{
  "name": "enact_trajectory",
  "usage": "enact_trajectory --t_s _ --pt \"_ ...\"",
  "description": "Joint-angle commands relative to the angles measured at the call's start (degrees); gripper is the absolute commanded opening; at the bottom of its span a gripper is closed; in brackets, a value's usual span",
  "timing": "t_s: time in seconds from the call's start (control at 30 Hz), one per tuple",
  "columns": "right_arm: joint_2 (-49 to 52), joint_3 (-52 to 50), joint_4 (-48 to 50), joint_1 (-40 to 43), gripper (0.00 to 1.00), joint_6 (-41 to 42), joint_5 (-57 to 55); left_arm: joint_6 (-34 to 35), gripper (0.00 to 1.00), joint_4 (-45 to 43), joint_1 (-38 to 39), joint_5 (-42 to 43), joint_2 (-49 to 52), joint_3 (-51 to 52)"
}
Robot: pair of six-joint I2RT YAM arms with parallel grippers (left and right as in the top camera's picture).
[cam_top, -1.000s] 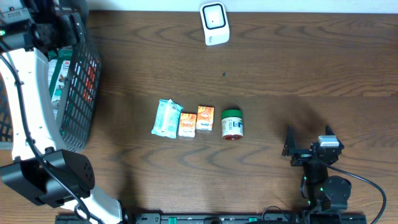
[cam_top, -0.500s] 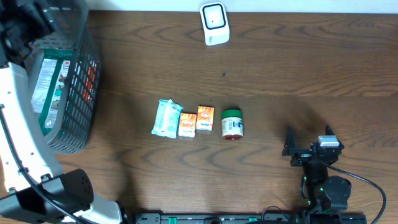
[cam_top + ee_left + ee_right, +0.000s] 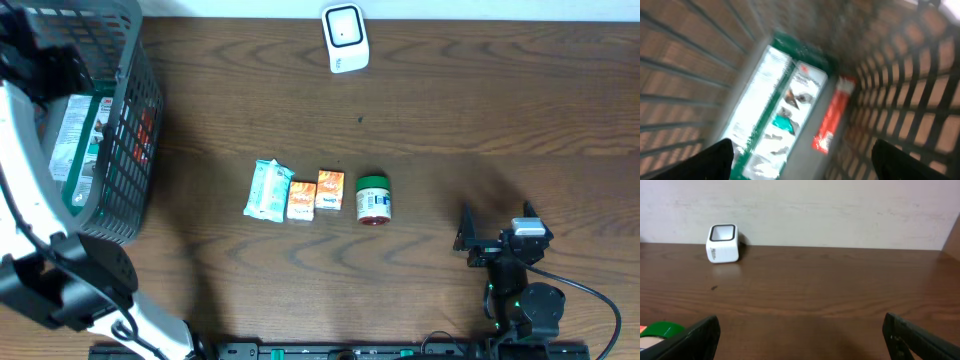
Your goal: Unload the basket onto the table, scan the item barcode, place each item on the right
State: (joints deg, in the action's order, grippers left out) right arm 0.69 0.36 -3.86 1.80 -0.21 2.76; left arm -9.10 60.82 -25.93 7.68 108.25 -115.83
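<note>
"At the left end of the table (image 3: 450, 120), what was biggest?"

"One wire basket (image 3: 135, 160), partly cut off by the frame's edge. The left gripper (image 3: 805, 160) hung above its inside, fingers spread wide, pinching nothing."

"And inside it?"

"Two things: one green-and-white box (image 3: 775, 105) lying flat, and one red pack (image 3: 832, 120) just beside it, next to the mesh wall. The left wrist view was blurred, so no print could be read."

"The other tool?"

"The right gripper (image 3: 800, 340) hung well above the table's front right, fingers wide apart and empty. Its own camera caught the two fingertips, at the bottom corners."

"How many scanners?"

"One white scanner (image 3: 345, 38), at the far edge near the middle."

"And the items?"

"Four in a row mid-table, well apart from the scanner and from both grippers: one pale packet (image 3: 268, 190), two orange boxes (image 3: 301, 200) (image 3: 330, 190) just beside each other, and one green-lidded jar (image 3: 373, 199) near their right. No barcode could be made out on any of them. The right wrist view showed a cropped sliver of the jar's lid."
</note>
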Motion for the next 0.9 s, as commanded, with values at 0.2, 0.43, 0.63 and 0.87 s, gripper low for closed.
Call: enact_trajectory --t_s 0.2,0.43,0.63,0.87 --pt "-0.31 -0.07 -0.24 -0.76 0.99 0.37 -0.35 -9.33 0.82 2.64 -0.09 6.01 7.85 0.55" --pt "-0.31 -0.04 -0.26 -0.76 0.99 0.37 -0.35 -13.42 0.82 2.82 -0.11 8.57 11.52 0.55" --pt "-0.31 -0.07 -0.24 -0.76 0.99 0.37 -0.33 -16.9 0.85 3.26 -0.74 12.11 15.06 0.55" --pt "-0.31 -0.04 -0.24 -0.76 0.99 0.37 -0.35 -21.46 0.83 4.39 -1.6 14.05 18.91 0.57"
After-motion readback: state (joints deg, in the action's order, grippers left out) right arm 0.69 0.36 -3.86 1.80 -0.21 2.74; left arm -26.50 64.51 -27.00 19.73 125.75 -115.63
